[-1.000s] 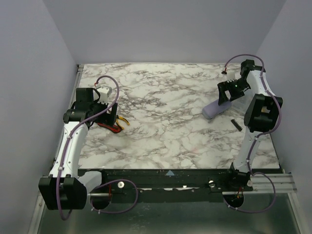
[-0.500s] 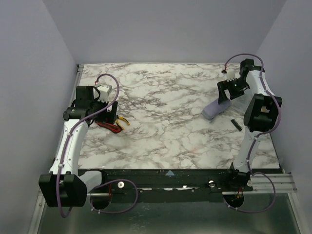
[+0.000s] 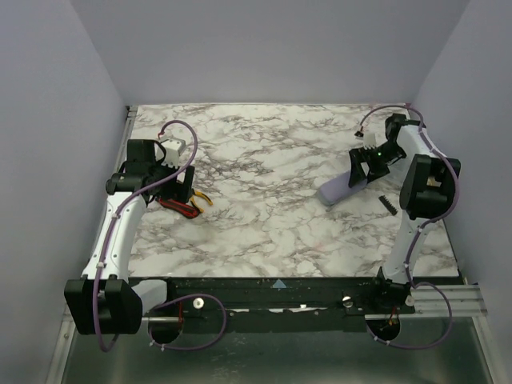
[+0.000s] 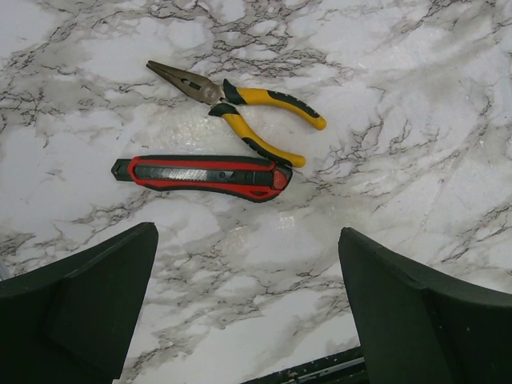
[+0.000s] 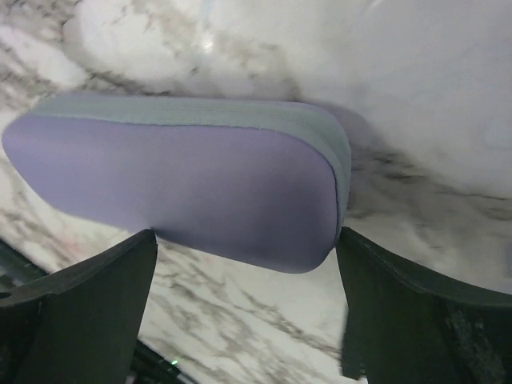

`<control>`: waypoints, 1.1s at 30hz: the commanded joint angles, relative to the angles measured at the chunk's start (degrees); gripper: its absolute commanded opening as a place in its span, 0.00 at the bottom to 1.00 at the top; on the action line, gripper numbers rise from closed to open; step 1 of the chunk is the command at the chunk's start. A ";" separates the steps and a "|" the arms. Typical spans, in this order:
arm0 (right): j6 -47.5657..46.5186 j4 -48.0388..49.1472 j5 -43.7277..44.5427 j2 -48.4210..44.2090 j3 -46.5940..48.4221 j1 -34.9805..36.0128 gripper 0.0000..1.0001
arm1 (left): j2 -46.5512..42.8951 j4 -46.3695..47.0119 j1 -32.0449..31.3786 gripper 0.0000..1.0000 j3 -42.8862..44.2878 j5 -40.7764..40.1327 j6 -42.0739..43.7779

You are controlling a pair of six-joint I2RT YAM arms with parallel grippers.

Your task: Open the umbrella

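The umbrella point(image 5: 184, 184), a pale lavender, soft-sided oblong with rounded corners and a grey-green seam along one long edge, lies folded on the white, grey-veined marble-pattern tabletop point(image 3: 272, 160). It sits toward the right side of the table, angled with its far end up by the right arm. Only its outer fabric shows, and I can read no label or print on it.

The right gripper point(image 3: 365, 170) is right at that far end. In the wrist view its two black fingers point(image 5: 88, 304) stand spread wide, one at the umbrella's near long edge and the other by its end. Whether the pads touch the fabric I cannot tell. Just beside the right arm lies a small black ribbed piece point(image 3: 387, 203).

Well apart, on the left side, the left gripper point(image 4: 248, 232) hovers with its jaws fully spread and nothing between them. Beneath it lie a red-and-black utility knife point(image 4: 204, 174) and, just beyond, long-nose pliers with yellow-and-black handles point(image 4: 240, 112), one handle tip close to the knife's end. Any lettering on the knife is too small to read.
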 commanded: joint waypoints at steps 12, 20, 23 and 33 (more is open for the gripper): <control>12.23 6.82 -8.11 -16.59 -25.57 9.56 1.00 | 1.72 2.84 -5.43 0.98 -1.37 9.62 1.15; -5.46 5.47 1.98 -24.35 -19.15 9.56 1.00 | -0.06 7.85 -6.23 0.98 -2.49 15.02 -1.91; -8.71 7.11 4.24 -26.85 -20.66 14.39 1.00 | -0.08 8.87 -6.18 0.98 -2.65 15.08 -2.27; -14.54 11.51 7.73 -24.11 -23.83 22.73 1.00 | -2.34 14.02 -6.22 0.98 -4.67 11.37 -4.13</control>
